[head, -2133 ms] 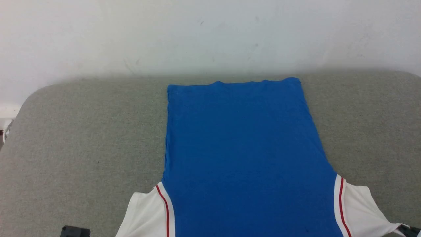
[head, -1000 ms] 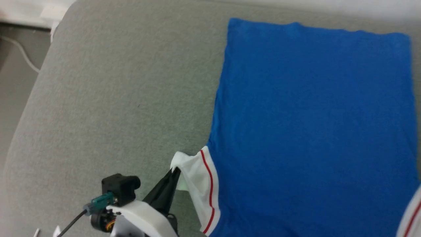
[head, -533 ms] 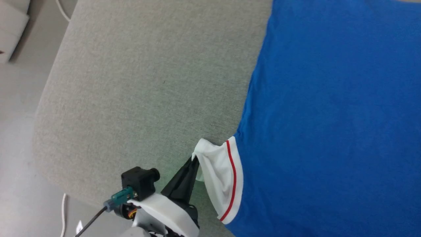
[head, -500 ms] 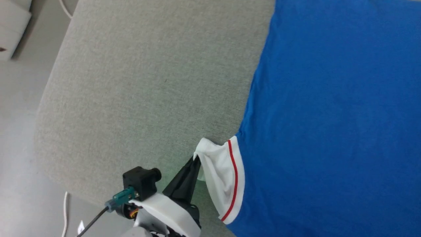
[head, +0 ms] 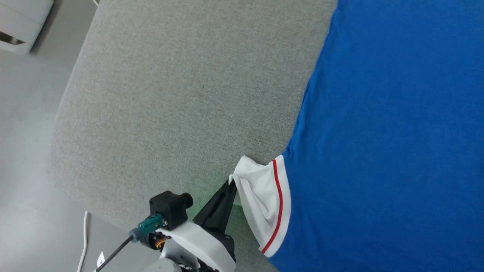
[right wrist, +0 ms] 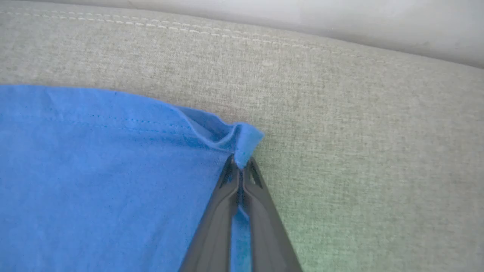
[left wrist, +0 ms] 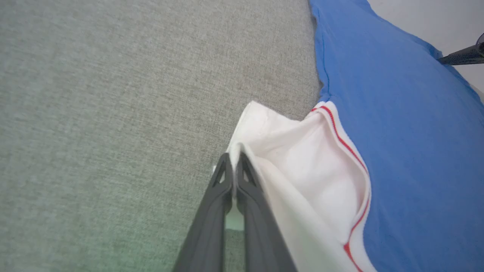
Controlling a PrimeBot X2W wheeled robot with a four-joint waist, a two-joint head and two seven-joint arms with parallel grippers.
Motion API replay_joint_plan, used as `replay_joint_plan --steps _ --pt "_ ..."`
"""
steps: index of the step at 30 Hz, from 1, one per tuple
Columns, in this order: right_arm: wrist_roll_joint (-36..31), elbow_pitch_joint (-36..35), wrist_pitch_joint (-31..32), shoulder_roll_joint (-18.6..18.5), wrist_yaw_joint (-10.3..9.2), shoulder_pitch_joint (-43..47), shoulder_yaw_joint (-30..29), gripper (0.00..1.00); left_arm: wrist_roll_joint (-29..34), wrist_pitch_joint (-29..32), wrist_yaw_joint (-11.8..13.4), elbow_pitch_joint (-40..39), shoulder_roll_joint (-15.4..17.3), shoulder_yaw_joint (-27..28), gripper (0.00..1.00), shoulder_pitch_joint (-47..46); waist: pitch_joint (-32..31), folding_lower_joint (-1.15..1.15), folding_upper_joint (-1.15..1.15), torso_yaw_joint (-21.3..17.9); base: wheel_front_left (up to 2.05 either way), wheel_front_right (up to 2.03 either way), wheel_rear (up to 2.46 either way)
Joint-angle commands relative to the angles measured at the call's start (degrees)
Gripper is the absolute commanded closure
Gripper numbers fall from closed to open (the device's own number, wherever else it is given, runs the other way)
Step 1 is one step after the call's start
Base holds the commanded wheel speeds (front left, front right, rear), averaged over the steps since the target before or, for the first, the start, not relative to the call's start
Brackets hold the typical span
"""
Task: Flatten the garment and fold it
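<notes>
The garment (head: pixel 378 132) is a bright blue shirt lying flat on the grey padded surface (head: pixel 170 94), with a white sleeve (head: pixel 264 196) trimmed by a thin red stripe. My left gripper (head: pixel 233 182) is shut on the sleeve's outer edge, and the cloth there bunches up. In the left wrist view the left gripper (left wrist: pixel 235 155) pinches the white sleeve (left wrist: pixel 314 162) beside the blue body (left wrist: pixel 408 132). In the right wrist view my right gripper (right wrist: pixel 240 163) is shut on a curled corner of the blue hem (right wrist: pixel 245 141).
The padded surface ends at a rounded edge on the left, with grey floor (head: pixel 26 151) beyond it. A white cable (head: pixel 84 241) and a white box (head: pixel 22 15) lie on the floor. A pale wall (right wrist: pixel 302 19) rises behind the surface. A dark finger (left wrist: pixel 461 56) shows at the garment's far corner.
The head camera has kept swinging, so the whole picture has shifted right and up. The left gripper still holds the sleeve. The right gripper is still shut.
</notes>
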Motion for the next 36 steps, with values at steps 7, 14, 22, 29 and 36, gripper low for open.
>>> replay_joint_plan --steps 7,14,22,29,36 --pt "1.2 4.8 0.0 3.2 -0.05 8.4 1.5 1.00 -0.7 0.2 0.4 2.2 1.4 0.6 1.00 1.0 -8.1 0.00 0.00 -5.5 0.00 0.00 0.00" --pt "8.4 0.1 -1.6 3.7 -0.05 19.0 7.3 1.00 -2.3 0.5 2.1 3.1 3.2 1.8 1.00 4.3 -15.6 0.00 0.00 -11.5 0.00 0.00 0.00" --pt "16.2 -10.4 -2.6 3.6 -0.05 33.7 9.2 1.00 -4.0 0.7 3.3 4.3 4.4 2.5 1.00 7.7 -22.2 0.00 0.00 -16.9 0.00 0.00 0.00" --pt "19.5 -23.2 -0.8 4.7 -0.05 47.7 5.2 1.00 -5.3 0.7 4.0 4.9 5.5 2.8 1.00 10.8 -25.8 0.00 0.00 -19.3 0.00 0.00 0.00" --pt "19.1 -36.3 2.4 10.1 -0.05 61.9 -2.2 1.00 -6.3 0.4 4.3 5.0 5.7 3.1 1.00 12.7 -27.7 0.00 0.00 -19.9 0.00 0.00 0.00"
